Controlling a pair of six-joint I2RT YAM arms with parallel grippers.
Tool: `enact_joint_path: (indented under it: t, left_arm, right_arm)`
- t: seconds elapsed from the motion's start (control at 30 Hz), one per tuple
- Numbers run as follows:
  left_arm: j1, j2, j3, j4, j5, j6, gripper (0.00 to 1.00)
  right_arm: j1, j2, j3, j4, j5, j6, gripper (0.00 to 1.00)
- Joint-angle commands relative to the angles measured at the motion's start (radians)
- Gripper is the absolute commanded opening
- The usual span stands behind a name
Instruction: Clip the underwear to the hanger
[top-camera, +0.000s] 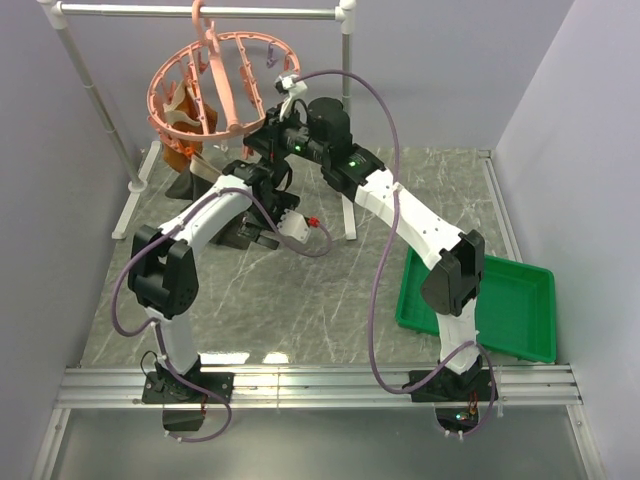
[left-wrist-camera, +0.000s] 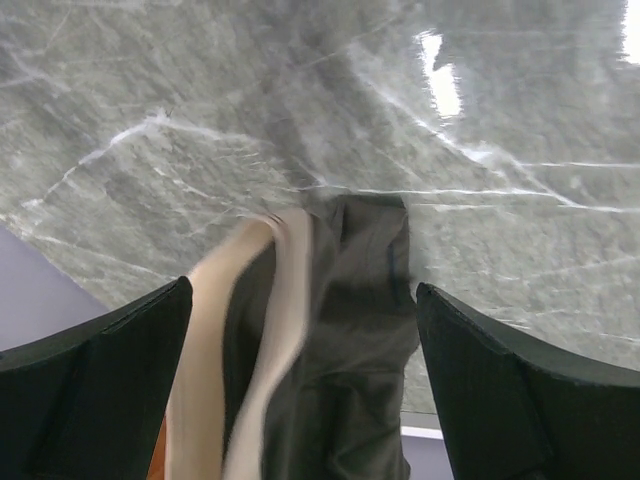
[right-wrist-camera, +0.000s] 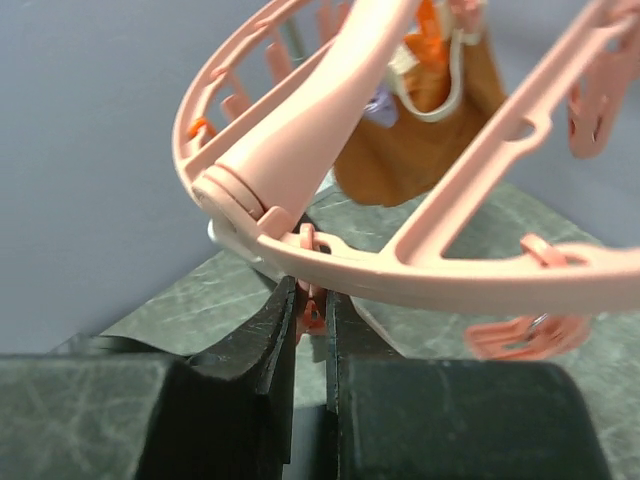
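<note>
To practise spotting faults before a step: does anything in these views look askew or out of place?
The hanger looks tilted rather than level, while the right gripper pinches a clip under its rim. The underwear dangles bunched, its waistband twisted.

L white-and-black six-joint arm bends fwd at the elbow, wrist low, its black two-finger gripper pointing down w/ fingers spread wide; R white-and-black arm stretches up & to the left, its black gripper nearly closed, pinching a small orange-pink plastic clip.
</note>
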Motion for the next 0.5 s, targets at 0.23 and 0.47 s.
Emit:
enact_joint_path:
  t: [0.23, 0.47]
  left_arm:
    - [-0.013, 0.028, -0.001, 0.062, -0.098, -0.034, 0.99]
    - [-0.012, 0.064, 0.056, -0.061, -0.112, -0.032, 0.99]
  right_arm:
    - [0.012, -0.057, 0.013, 0.029, -0.037, 0.014, 0.00]
    - [0.011, -0.055, 0.012, 0.032, -0.037, 0.016, 0.00]
